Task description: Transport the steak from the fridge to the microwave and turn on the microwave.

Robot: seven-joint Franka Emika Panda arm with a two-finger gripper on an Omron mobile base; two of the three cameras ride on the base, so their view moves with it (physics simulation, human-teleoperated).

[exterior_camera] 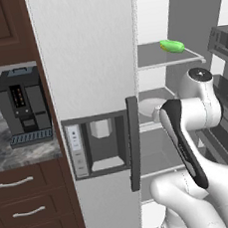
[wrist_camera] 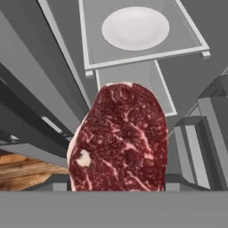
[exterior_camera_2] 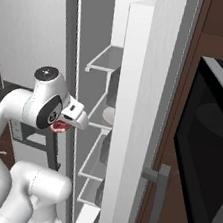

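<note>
Steak [wrist_camera: 119, 139] held in gripper [exterior_camera_2: 61, 124], outside open fridge [exterior_camera: 86, 54].

Beyond the pincer [wrist_camera: 119, 189], a grey fridge shelf [wrist_camera: 187, 33] carries a round white plate [wrist_camera: 135, 28]. Higher up, another grey wire-edged shelf [exterior_camera: 149, 57] holds a green oblong vegetable [exterior_camera: 172, 45] near its back right corner. Far left, a grey marble desk [exterior_camera: 5, 153] bears a black boxy coffee machine [exterior_camera: 22, 106].

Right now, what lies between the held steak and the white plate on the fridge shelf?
Nothing but bare grey shelf. In the hand view, the steak hangs in the gripper, the plate sits beyond it, and no item lies between.
</note>
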